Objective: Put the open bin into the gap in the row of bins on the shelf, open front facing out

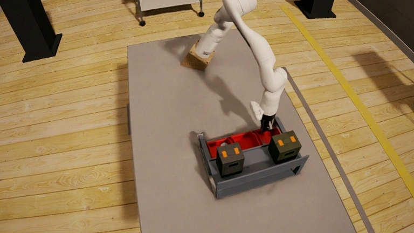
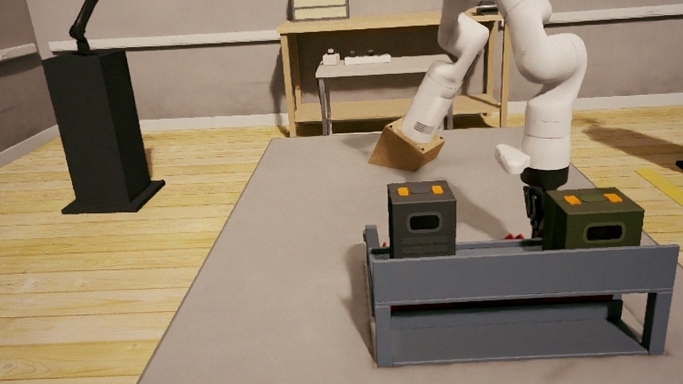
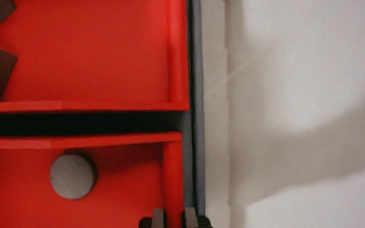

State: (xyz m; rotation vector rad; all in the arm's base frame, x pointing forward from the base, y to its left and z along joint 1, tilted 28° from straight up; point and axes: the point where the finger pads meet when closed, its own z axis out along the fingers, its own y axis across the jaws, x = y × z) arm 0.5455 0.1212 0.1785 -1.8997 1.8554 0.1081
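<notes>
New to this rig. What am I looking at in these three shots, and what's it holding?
It is one white robot arm on a wooden block, bolted to a grey table. The first picture looks down from above. The second looks across the table from behind a low grey shelf. The third comes from a camera on the arm's wrist, looking straight down.

Two closed boxes stand on the shelf's top board, one dark grey and one green. Red open bins sit in a row under that board.

The jaws are shut on the front wall of the end red bin, which holds a grey disc. Its neighbour bin sits just beyond a dark gap.
</notes>
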